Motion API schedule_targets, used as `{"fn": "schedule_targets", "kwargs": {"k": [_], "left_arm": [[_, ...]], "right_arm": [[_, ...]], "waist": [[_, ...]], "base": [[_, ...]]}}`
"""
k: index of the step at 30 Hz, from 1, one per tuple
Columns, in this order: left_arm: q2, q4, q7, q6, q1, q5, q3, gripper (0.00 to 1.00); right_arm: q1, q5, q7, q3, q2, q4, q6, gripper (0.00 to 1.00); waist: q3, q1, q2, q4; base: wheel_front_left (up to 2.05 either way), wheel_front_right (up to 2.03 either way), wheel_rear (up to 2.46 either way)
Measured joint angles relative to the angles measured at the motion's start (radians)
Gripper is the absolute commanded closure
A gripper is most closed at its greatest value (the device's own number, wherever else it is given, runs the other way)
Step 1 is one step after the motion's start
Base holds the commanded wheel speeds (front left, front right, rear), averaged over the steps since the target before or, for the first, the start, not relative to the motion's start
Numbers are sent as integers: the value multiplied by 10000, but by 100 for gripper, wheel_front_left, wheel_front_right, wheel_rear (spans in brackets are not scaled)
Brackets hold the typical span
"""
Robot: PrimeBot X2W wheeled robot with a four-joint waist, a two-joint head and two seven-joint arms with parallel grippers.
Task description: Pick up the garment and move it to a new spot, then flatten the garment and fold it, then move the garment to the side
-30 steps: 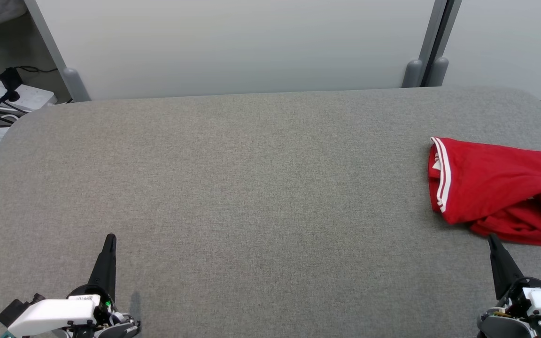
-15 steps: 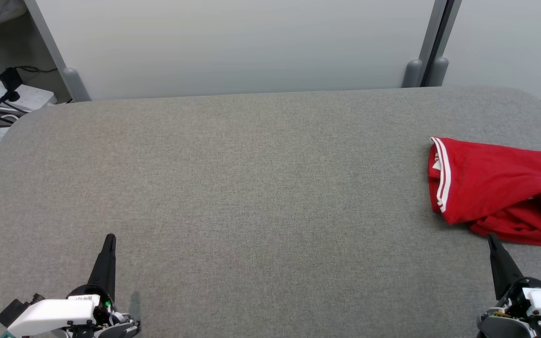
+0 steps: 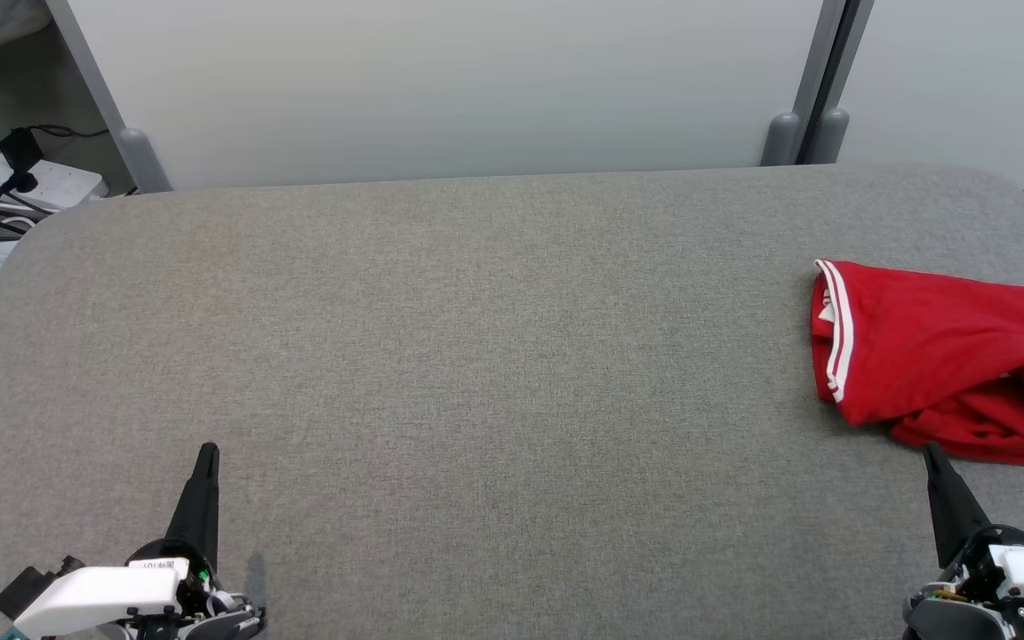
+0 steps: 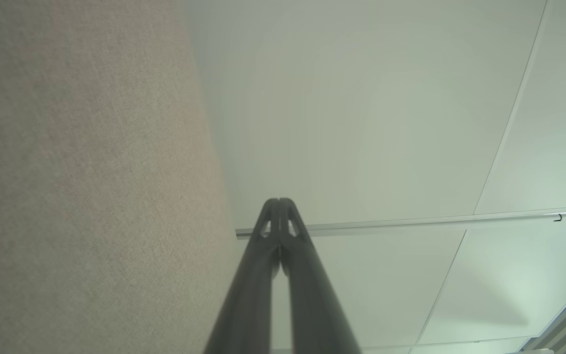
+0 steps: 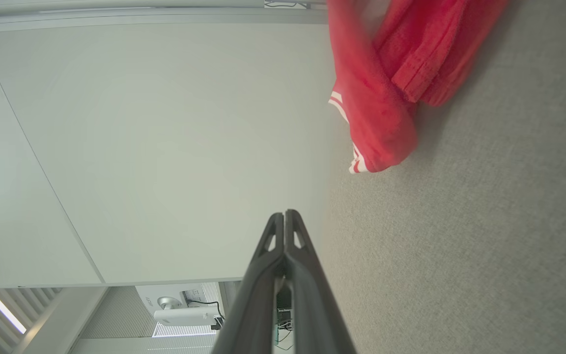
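Note:
A red garment [image 3: 939, 356] with white stripes lies crumpled at the far right of the grey table [image 3: 476, 356], running past the right edge of the head view. The right wrist view shows the same garment [image 5: 386, 83] ahead of the fingers. My right gripper [image 3: 930, 452] is shut and empty, its tip just short of the garment's near edge. Its fingertips [image 5: 285, 216] are pressed together. At the lower left my left gripper [image 3: 208, 452] is also shut and empty, far from the garment, with its fingers [image 4: 279, 204] closed.
White partition panels [image 3: 450, 80] stand behind the table's far edge, on grey posts [image 3: 783, 138]. A power strip with cables [image 3: 23, 182] lies on the floor past the far left corner. The broad middle of the table is bare grey fabric.

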Motion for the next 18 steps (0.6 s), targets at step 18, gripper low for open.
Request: {"fn": "schedule_targets", "kwargs": {"k": [18], "left_arm": [[-6, 0, 2, 0, 0, 10, 6, 100]], "right_arm": [[0, -58, 2, -8, 8, 2, 0, 100]], "waist": [[0, 0, 0, 0]], "base": [[0, 0, 0]]}}
